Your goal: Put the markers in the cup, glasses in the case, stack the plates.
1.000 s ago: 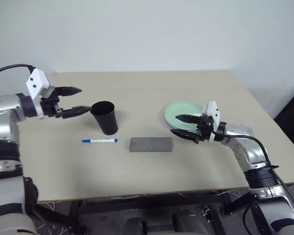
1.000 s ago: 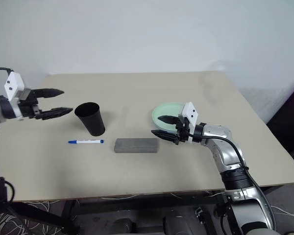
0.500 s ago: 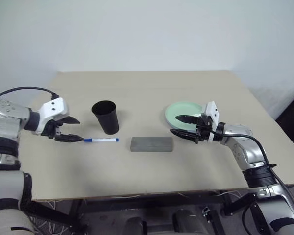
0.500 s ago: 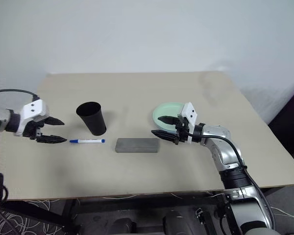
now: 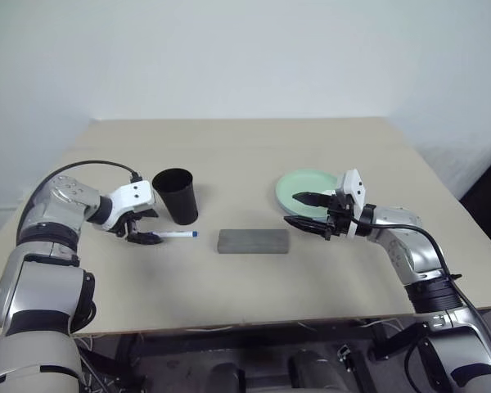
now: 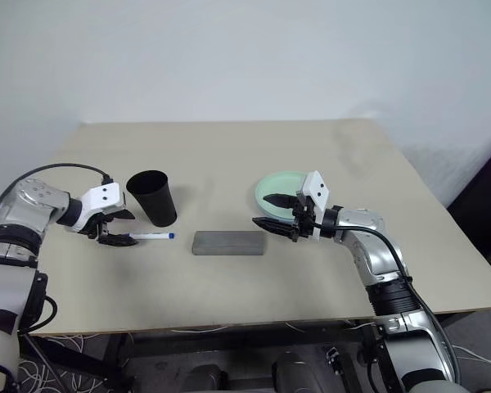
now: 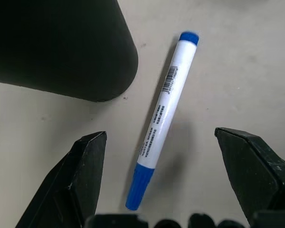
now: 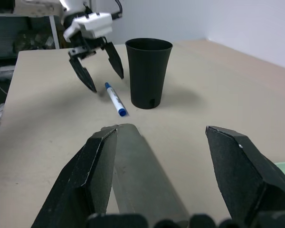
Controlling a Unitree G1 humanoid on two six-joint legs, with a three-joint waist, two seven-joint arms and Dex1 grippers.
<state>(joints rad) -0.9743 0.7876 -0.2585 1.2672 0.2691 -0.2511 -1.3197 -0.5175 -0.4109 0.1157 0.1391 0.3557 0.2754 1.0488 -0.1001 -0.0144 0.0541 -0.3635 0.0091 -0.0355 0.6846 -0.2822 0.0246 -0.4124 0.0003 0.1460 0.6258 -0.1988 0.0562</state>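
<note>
The spread left hand [image 5: 145, 227] straddles the white blue-capped marker [image 7: 163, 112] beside the empty black plastic cup [image 5: 176, 196], not yet gripped.

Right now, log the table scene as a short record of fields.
marker: white barrel, blue cap, flat on table beside the cup
cup: matte black tapered plastic, upright
case: flat grey felt-like box, shut
plate: mint green, round
left gripper: open, straddling the marker
right gripper: open, by the plate

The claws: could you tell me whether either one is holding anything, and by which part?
Nothing is held. The left claw straddles the marker, open; the right claw is open and empty.
</note>
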